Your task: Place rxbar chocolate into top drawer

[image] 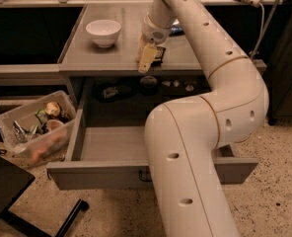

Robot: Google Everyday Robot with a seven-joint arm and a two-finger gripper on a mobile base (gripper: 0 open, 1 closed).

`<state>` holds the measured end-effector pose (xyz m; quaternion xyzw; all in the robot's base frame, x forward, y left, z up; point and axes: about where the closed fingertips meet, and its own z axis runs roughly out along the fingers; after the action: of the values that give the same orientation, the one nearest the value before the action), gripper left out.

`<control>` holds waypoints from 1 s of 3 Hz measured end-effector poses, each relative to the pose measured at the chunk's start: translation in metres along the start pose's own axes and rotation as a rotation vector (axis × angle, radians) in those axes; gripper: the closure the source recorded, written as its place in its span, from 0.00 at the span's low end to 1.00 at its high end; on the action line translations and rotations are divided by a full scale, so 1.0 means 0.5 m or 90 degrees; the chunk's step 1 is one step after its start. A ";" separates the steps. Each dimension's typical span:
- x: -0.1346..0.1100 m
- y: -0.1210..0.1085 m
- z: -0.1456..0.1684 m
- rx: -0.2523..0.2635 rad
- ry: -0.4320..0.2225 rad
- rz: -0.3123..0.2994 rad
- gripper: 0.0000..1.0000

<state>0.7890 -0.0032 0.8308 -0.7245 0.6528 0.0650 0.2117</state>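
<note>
My gripper hangs over the front edge of the grey counter, above the back of the open top drawer. It is shut on the rxbar chocolate, a small dark bar with pale lettering that sits against the pale yellow finger. The top drawer is pulled far out; its shallow grey inside is bare but for small items at the back, and my arm hides the right part. The dark loop handle shows at the front panel's centre.
A white bowl stands on the counter at the left. A blue can peeks out behind my arm. Small dark items lie in the back of the drawer. A clear bin of clutter and a black base are on the floor at left.
</note>
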 end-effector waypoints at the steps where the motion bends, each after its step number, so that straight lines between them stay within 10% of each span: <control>1: 0.000 0.000 0.000 0.000 0.000 0.000 0.81; 3: -0.002 0.007 -0.003 0.000 0.000 0.000 0.35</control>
<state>0.7853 -0.0032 0.8317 -0.7244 0.6529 0.0650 0.2116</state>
